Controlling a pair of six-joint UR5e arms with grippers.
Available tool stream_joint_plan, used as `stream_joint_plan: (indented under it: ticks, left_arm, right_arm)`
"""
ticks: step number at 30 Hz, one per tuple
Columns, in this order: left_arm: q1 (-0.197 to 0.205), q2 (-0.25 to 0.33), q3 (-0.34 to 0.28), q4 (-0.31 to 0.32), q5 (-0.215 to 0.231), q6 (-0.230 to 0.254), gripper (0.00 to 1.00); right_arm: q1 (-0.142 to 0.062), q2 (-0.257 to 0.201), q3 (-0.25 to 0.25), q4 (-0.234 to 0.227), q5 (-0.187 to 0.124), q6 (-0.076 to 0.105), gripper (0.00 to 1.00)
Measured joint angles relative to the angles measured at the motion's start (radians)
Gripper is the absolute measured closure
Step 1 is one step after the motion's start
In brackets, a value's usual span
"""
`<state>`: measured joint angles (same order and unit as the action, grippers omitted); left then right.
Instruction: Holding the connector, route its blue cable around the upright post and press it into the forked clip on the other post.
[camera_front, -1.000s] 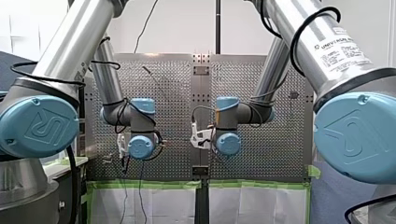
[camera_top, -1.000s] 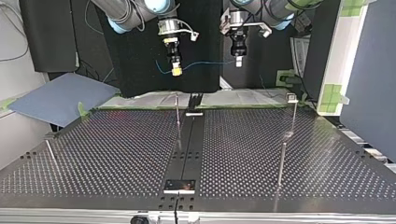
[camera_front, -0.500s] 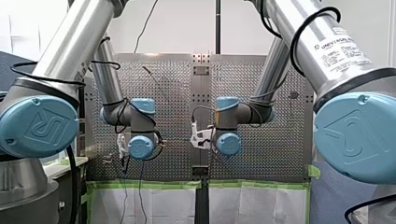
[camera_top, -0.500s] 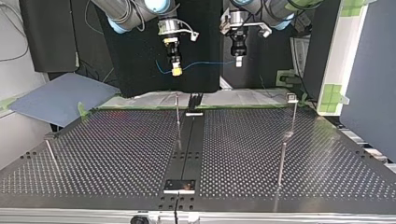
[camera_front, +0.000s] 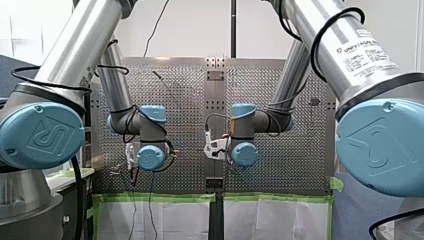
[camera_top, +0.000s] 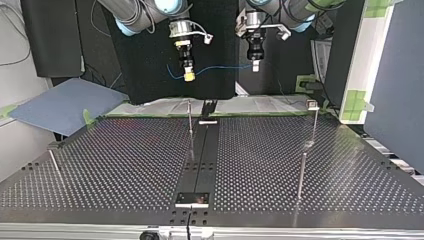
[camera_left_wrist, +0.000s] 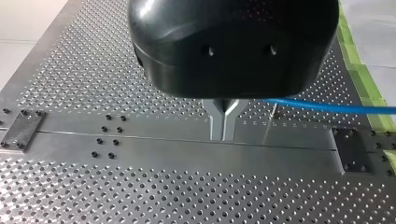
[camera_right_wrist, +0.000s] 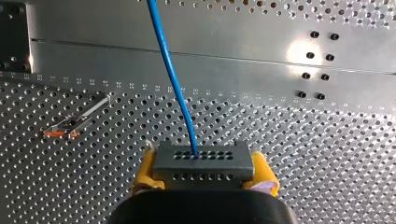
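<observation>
Nothing moved, connector (camera_right_wrist: 203, 161) (grey) between right jaws

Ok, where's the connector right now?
In the right wrist view, the connector sits clamped between my right gripper's yellow pads, held above the table, with its blue cable running out ahead.

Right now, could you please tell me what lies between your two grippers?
Only the blue cable: the top view shows it strung through the air from my right gripper to my left gripper, nothing else.
</observation>
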<state>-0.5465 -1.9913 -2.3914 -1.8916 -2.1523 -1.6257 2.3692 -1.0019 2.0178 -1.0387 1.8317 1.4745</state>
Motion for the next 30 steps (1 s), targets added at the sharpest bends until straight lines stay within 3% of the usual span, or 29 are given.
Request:
stream_joint_plan:
  ticks: [25, 28, 30]
  left_arm:
    - [0.001, -0.001, -0.003, 0.002, 0.003, 0.001, 1.0]
    - [0.006, -0.001, -0.018, 0.012, 0.009, 0.0, 1.0]
    - [0.007, -0.002, -0.026, 0.016, 0.011, 0.0, 1.0]
  right_arm:
    - [-0.003, -0.006, -0.004, 0.022, 0.001, 0.002, 1.0]
    - [0.011, 0.007, -0.017, 0.035, 0.014, 0.015, 1.0]
    - [0.029, 0.026, -0.035, 0.054, 0.033, 0.034, 1.0]
